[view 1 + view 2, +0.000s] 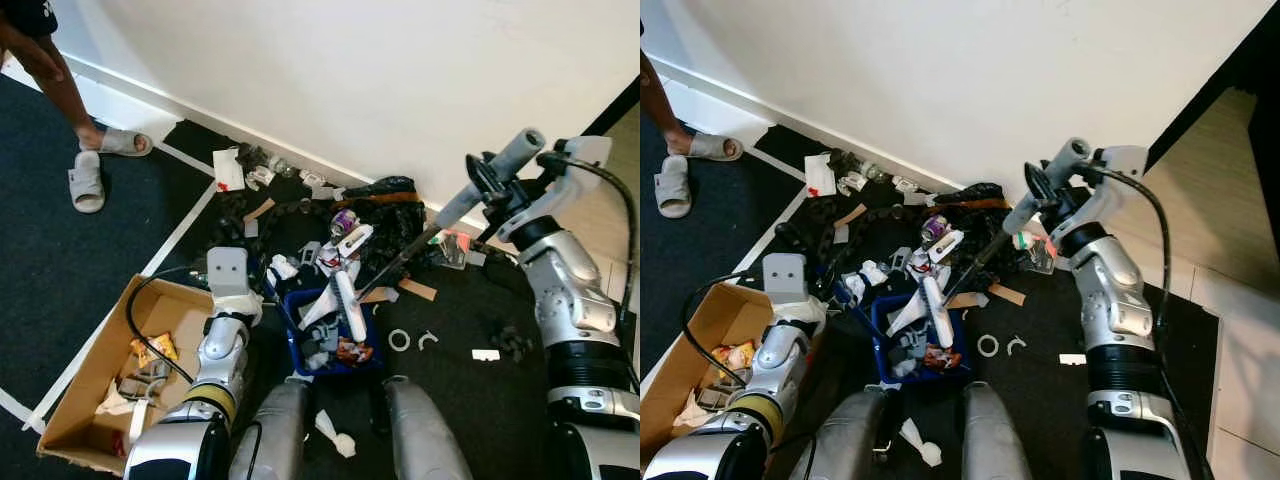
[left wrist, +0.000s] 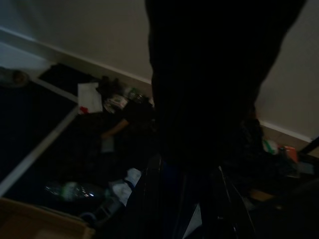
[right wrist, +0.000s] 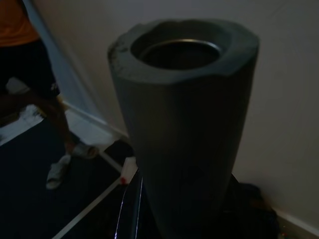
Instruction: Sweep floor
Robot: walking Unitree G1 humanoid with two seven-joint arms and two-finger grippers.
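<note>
Cardboard box (image 1: 75,400) with scraps sits by the left arm, whose left pincer (image 2: 199,209) is closed on the dustpan's handle. Blue dustpan (image 1: 300,345) lies on the dark floor (image 1: 60,260) just ahead (heaped with litter). Right pincer (image 1: 490,185) is clenched on the grey broom handle (image 1: 500,170), shaft slanting toward the litter pile (image 1: 350,225) along the wall; a person's sandalled foot (image 1: 118,141) stands far left.

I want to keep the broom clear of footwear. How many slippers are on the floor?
2. One slipper is on a person's foot by the wall's white skirting; the other slipper lies off the foot on the dark carpet just beside it. The litter pile could hide more.
</note>
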